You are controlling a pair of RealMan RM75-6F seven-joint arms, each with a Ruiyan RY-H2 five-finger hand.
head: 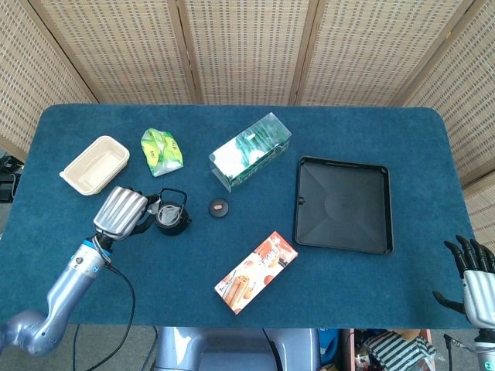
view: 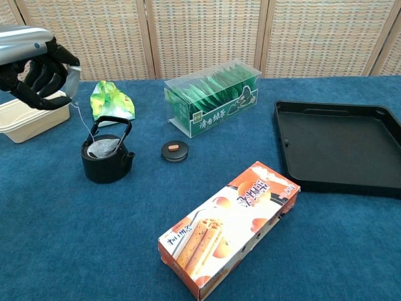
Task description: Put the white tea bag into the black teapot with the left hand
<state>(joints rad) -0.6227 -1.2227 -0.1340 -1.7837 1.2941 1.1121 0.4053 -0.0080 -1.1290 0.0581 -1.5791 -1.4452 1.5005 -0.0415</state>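
Note:
The black teapot (view: 106,160) (head: 172,220) stands open on the blue table, left of centre. The white tea bag (view: 102,148) lies inside its mouth. A thin string runs from the bag up to a paper tag pinched in my left hand (view: 39,74) (head: 124,212), which hovers up and to the left of the pot. The teapot's small black lid (view: 174,150) (head: 220,207) lies on the cloth to the right of the pot. My right hand (head: 473,278) hangs off the table's near right corner with its fingers spread and holds nothing.
A cream food container (view: 32,113) sits behind my left hand. A green snack packet (view: 110,101) and a clear box of green tea bags (view: 213,95) lie behind the pot. A biscuit box (view: 229,227) lies in front, a black tray (view: 338,145) at the right.

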